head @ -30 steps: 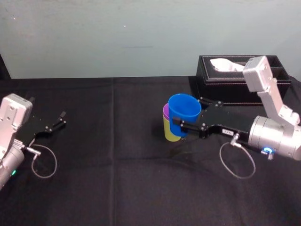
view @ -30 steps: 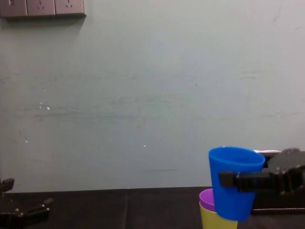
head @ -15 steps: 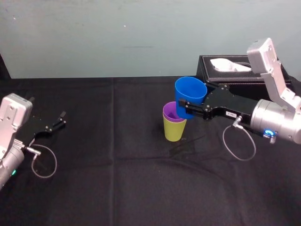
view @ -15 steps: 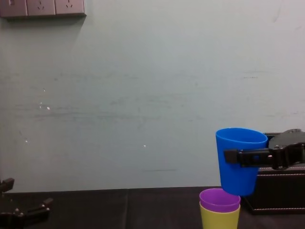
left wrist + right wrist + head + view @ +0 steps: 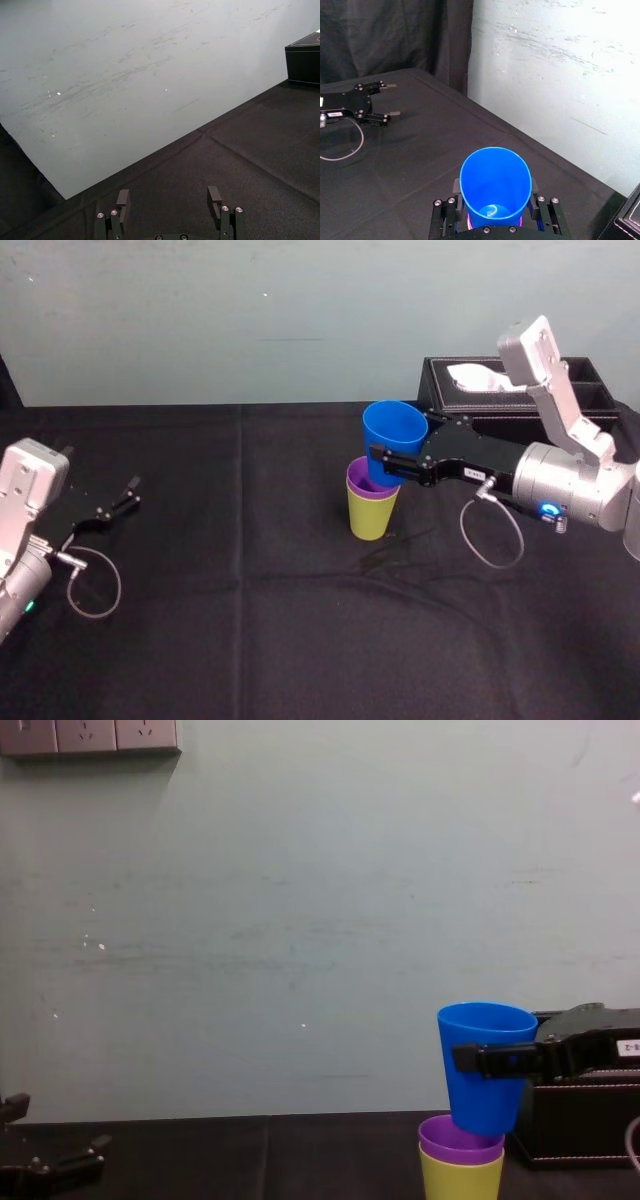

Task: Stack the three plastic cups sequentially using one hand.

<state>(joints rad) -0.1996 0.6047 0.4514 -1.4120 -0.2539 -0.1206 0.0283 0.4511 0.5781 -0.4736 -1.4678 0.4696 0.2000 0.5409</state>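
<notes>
The blue tapered plastic cup (image 5: 393, 435), gripped by the right hand (image 5: 384, 464), hangs with its base at the mouth of the purple plastic cup (image 5: 358, 483) nested in the yellow-green plastic cup (image 5: 370, 518), seemingly the final stacking step, needing centring, lowering and release, while the left hand (image 5: 128, 492) idles unclenched.

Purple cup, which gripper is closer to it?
Right. The right gripper holds the blue cup at the purple cup's mouth; the left gripper rests far off to its left.
</notes>
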